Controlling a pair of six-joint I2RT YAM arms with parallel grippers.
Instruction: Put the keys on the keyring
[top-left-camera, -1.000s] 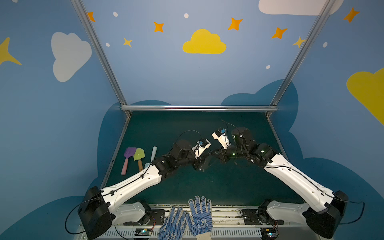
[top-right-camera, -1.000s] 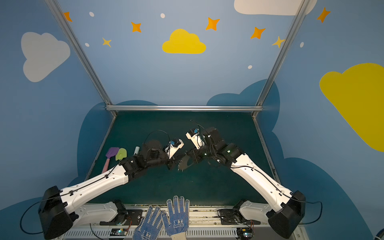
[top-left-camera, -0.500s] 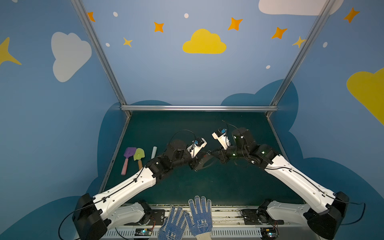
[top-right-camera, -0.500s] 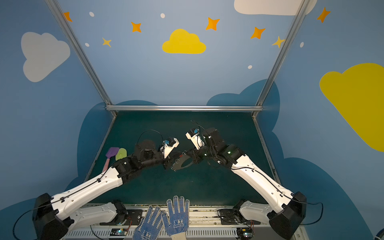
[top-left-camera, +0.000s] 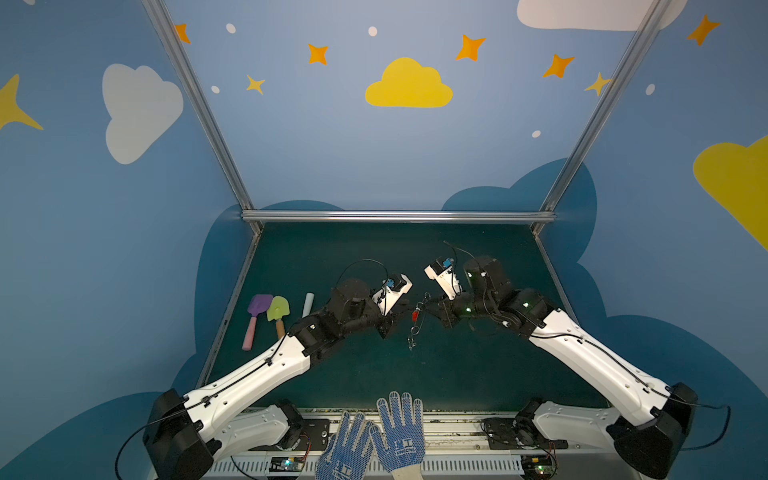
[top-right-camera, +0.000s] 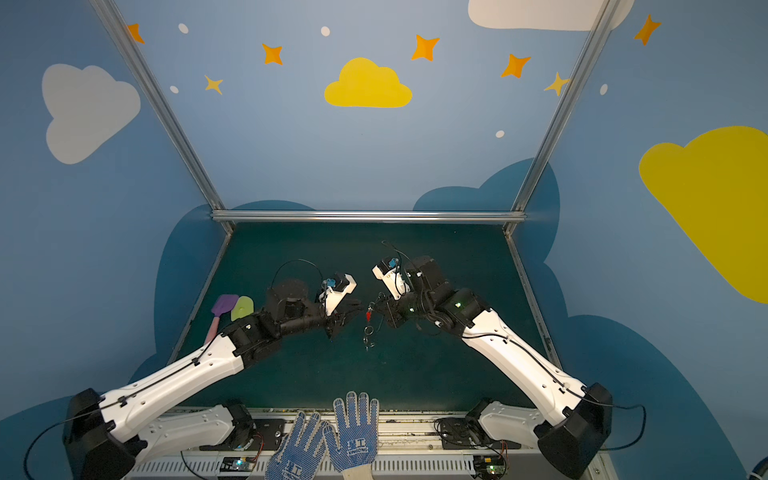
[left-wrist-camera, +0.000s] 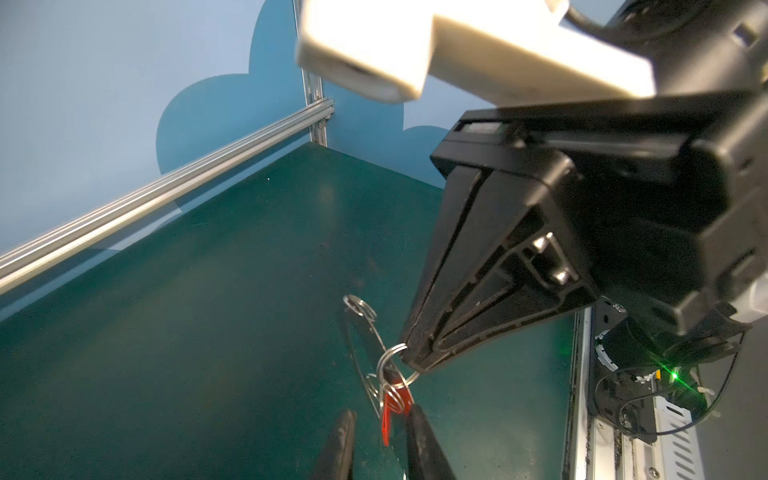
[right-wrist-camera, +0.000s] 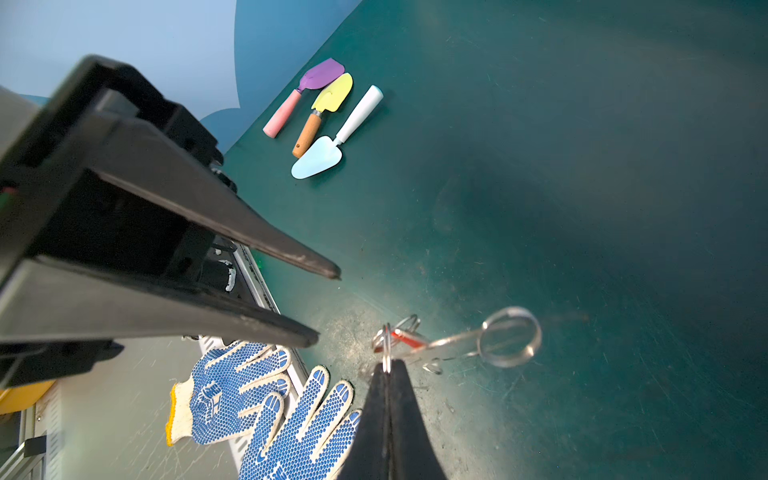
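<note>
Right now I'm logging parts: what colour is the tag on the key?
The tag is red; the left wrist view shows it best.

Both arms reach inward, tips close together, left pincer (right-wrist-camera: 326, 307) slightly parted, right pincer (right-wrist-camera: 387, 368) pinched tight.

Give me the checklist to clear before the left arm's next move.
1. Hold: right gripper shut on a split ring of the keyring: ok.
2. Release: left gripper open, fingertips just short of the key's red tag: ok.
3. Load: keyring hangs from the right gripper: ok.
4. Threading: key fully on a split ring: cannot tell, the joint is too small to read.
5. Clutter: toy shovels lie far off by the left edge of the table: ok.
</note>
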